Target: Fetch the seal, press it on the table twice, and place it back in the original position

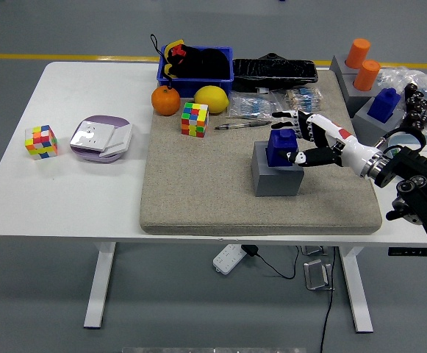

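Note:
The blue seal (279, 145) stands upright on a grey block (275, 179) in the middle right of the beige mat (198, 198). My right hand (286, 137) reaches in from the right and brackets the seal. Its thumb tip rests at the seal's right front side, and its other fingers (290, 116) are spread just behind the seal's top. The hand is open and has not closed on the seal. My left hand is out of view.
A Rubik's cube (195, 119), a pen (242, 125), an orange (165, 101), a lemon (212, 98) and a blue bin (195, 65) lie behind. A second blue seal (384, 104) and orange cylinders (359, 53) stand far right. Another cube (41, 141) and a purple plate (101, 138) lie left.

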